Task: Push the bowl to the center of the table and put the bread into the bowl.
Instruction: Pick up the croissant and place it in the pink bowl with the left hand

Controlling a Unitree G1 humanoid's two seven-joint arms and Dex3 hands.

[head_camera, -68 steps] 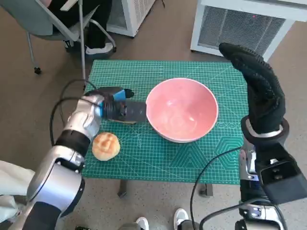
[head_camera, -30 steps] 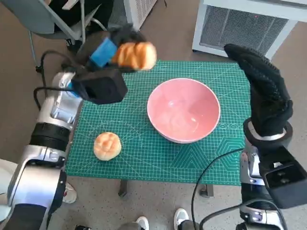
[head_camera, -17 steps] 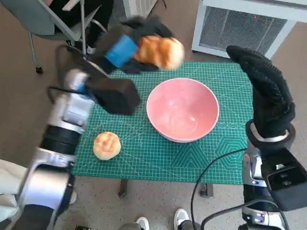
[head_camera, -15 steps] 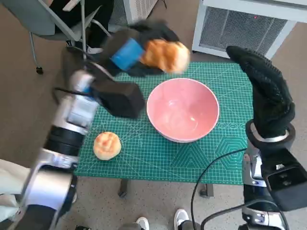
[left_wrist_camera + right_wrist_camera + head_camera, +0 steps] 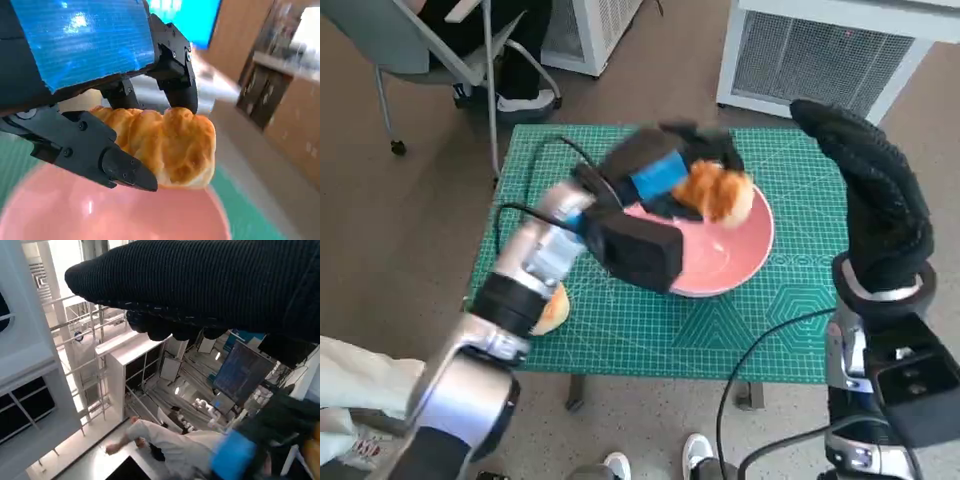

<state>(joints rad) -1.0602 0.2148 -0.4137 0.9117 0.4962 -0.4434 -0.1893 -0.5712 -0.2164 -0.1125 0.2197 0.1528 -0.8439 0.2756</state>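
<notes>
My left hand holds a golden bread roll just above the pink bowl, which stands near the middle of the green mat. In the left wrist view the black fingers clamp the bread roll over the pink bowl. A second round bun lies on the mat beside my left forearm, partly hidden by it. My right hand, in its black glove, is raised upright off the table's right side, holding nothing, fingers extended.
A green cutting mat covers the small table. A chair with a person's legs and shoes stands beyond the far left corner. A white grilled appliance stands behind the table. A person shows in the right wrist view.
My left hand lifted the bread roll from the mat's left side, carried it up and to the right, then lowered it over the bowl. The right hand stayed raised.
</notes>
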